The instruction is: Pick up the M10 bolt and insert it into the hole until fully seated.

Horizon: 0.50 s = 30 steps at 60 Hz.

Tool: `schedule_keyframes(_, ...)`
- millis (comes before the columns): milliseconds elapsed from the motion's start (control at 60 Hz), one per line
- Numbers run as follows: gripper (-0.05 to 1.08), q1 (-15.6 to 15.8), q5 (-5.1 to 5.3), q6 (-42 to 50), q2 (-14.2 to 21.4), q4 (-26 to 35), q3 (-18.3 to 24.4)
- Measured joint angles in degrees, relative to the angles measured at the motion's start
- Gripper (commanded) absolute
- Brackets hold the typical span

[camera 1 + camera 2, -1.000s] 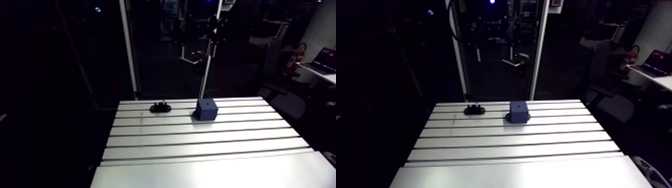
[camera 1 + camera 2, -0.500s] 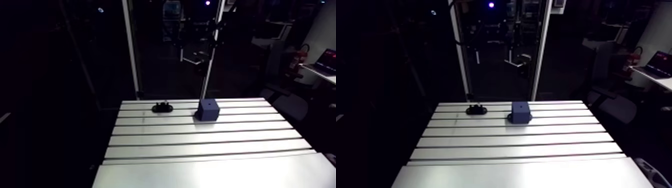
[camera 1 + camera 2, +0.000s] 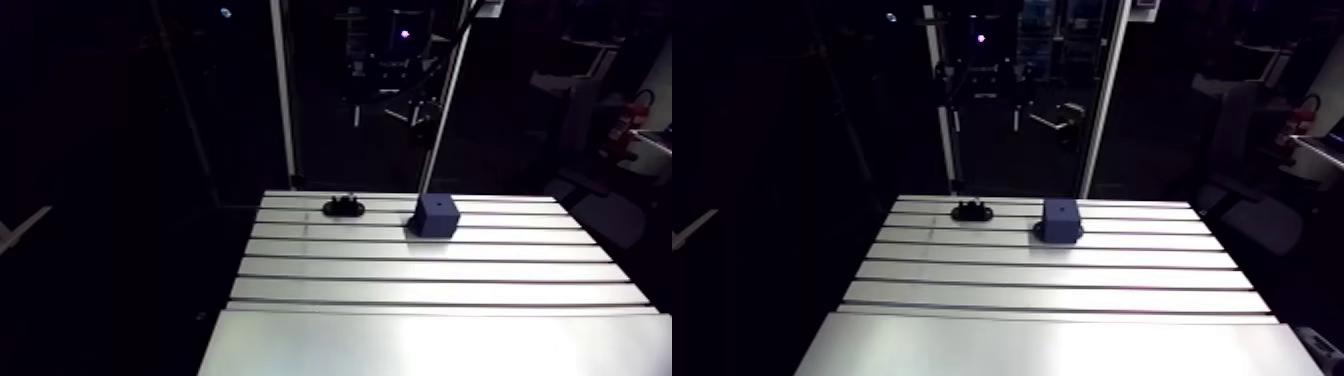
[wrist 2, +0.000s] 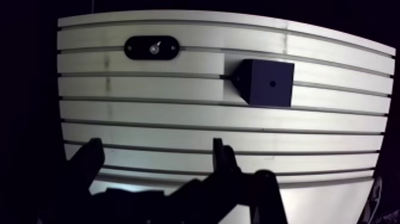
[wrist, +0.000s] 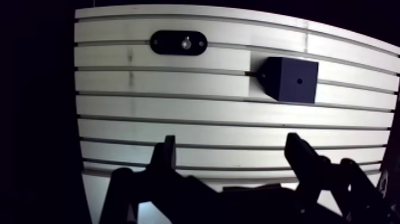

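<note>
The two-fingered claw (image 5: 232,146) hangs spread wide and empty over the near part of the slotted aluminium desk (image 5: 178,122). At the far edge, a black oval holder (image 5: 166,43) carries the silver-headed M10 bolt (image 5: 186,43). To its right, apart, sits a dark blue cube block (image 5: 280,83) with a small hole (image 5: 299,81) on top.

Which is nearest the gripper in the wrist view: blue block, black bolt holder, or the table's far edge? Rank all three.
1. Blue block, ahead of the open gripper, off to one side.
2. Black bolt holder, farther ahead, diagonally past the block.
3. Table's far edge, beyond both.
</note>
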State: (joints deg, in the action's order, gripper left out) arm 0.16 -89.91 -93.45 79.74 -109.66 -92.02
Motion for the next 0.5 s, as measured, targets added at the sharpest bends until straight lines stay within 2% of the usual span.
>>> schedule_keyframes(250, 0.01, 2.07, -0.49, 1.43, -3.07, -8.22, -1.88)
schedule_keyframes(500, 0.01, 2.52, -0.52, 1.87, -6.7, -12.1, -2.14)
